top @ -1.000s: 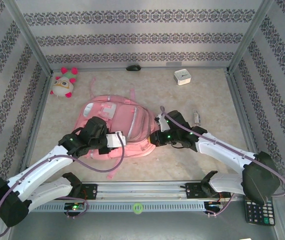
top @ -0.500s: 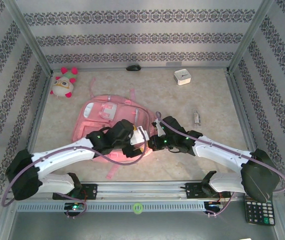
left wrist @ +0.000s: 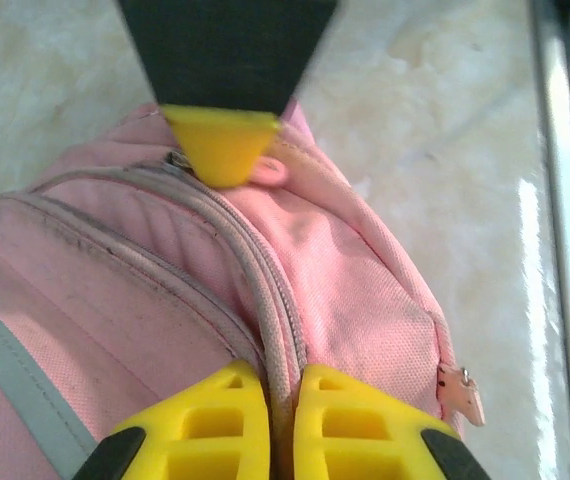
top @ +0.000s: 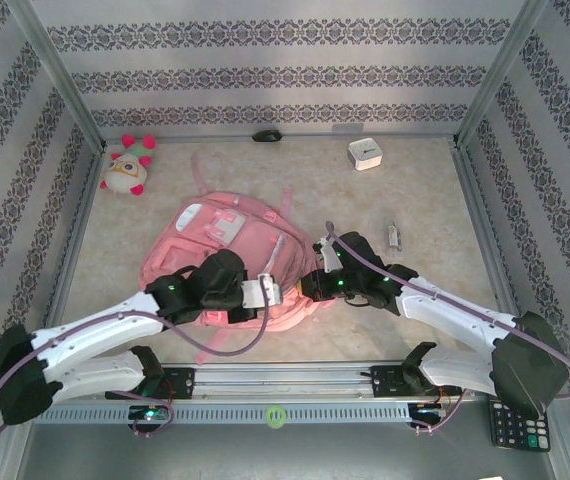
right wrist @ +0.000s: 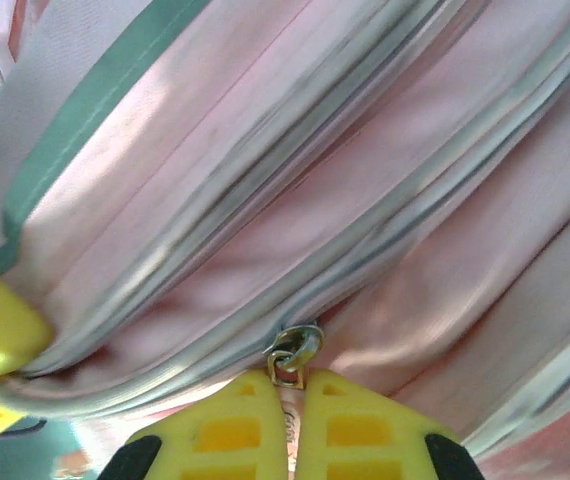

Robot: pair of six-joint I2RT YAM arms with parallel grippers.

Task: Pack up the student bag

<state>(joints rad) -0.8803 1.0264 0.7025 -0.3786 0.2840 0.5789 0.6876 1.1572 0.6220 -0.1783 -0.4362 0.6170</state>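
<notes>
The student bag point(top: 230, 245), a large pink backpack, lies flat in the middle of the table. My left gripper point(top: 270, 292) is at its near right corner. In the left wrist view its yellow fingers point(left wrist: 283, 400) are shut on the raised zipper seam point(left wrist: 265, 300) of the bag point(left wrist: 365, 290). My right gripper point(top: 312, 285) meets the same corner from the right. Its jaws point(right wrist: 290, 405) are shut on the pull tab below the metal zipper slider point(right wrist: 295, 352), against the bag's pink fabric point(right wrist: 265, 150). A second pink pull tab point(left wrist: 462, 392) hangs loose at the bag's side.
A white-and-pink plush toy point(top: 128, 165) sits at the back left, a small white box point(top: 365, 154) at the back right, a dark object point(top: 267, 135) at the back wall. A small pen-like item point(top: 395, 236) lies right of the arms. A calculator point(top: 513, 425) rests near the right base.
My left gripper swung right across the bag, opened, then drew back slightly and shut on the zipper seam. The bag shifted and bunched up. My right gripper kept its hold on the pull tab.
</notes>
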